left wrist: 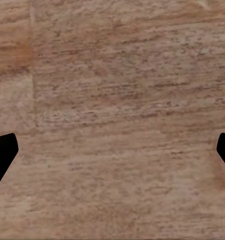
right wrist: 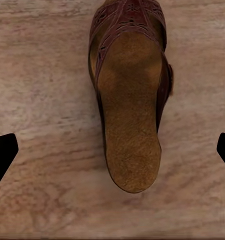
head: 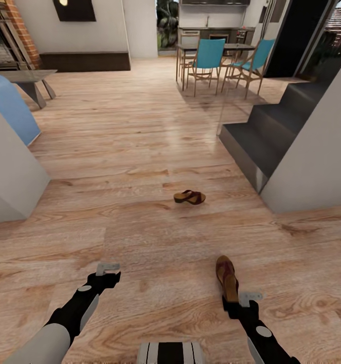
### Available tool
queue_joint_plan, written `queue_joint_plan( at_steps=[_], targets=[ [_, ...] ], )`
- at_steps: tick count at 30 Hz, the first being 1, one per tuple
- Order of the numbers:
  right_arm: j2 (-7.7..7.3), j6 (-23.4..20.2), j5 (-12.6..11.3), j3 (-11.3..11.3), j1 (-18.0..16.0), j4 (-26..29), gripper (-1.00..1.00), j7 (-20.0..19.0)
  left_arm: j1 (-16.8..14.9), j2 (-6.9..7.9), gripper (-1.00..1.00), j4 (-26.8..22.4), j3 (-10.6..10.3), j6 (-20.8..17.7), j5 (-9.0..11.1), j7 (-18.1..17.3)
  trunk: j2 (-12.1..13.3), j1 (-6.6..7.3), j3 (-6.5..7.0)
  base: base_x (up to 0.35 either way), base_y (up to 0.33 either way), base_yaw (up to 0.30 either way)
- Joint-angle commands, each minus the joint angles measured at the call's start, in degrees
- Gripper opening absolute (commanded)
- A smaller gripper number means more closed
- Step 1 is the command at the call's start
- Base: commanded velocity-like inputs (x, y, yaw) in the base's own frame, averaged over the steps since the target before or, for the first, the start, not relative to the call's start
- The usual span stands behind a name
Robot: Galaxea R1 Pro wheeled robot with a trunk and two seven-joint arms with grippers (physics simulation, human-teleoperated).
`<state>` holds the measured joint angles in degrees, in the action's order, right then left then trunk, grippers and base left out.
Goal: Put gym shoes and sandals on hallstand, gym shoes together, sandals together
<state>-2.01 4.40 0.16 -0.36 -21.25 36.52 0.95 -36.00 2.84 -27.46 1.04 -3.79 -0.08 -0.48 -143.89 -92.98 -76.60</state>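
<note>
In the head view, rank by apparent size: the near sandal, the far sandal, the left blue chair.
1. Blue chair, largest as seen, though farthest.
2. Near sandal.
3. Far sandal, smallest, but distance may explain that; the two sandals may match.

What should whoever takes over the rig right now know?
Left tool: open, over bare floor, holding nothing.
Right tool: open, above the near sandal, not gripping it.
Far sandal: on the floor ahead, near the stairs.
Done: nothing visibly placed; both sandals lie on the floor.
Left: grasp the near sandal, then fetch the far one, find the gym shoes and rack, pair everything on the rack.
</note>
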Motion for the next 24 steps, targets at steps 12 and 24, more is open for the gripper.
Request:
queue_joint_plan(
  at_steps=[12, 24],
  targets=[
    [0.07, 0.2, 0.0, 0.0, 0.0, 0.0, 1.0, 0.1, -0.3, -0.16, 1.0, -10.3, 0.1, -2.8, 0.0, -0.1, -0.1, -0.19, -2.9, 0.0, 0.0, 0.0],
    [0.08, 0.2, 0.0, 0.0, 0.0, -0.1, 1.0, 0.1, -0.3, -0.28, 1.0, -24.9, 0.1, -8.4, 0.0, -0.1, -0.1, -0.19, -3.21, 0.0, 0.0, 0.0]
  ],
)
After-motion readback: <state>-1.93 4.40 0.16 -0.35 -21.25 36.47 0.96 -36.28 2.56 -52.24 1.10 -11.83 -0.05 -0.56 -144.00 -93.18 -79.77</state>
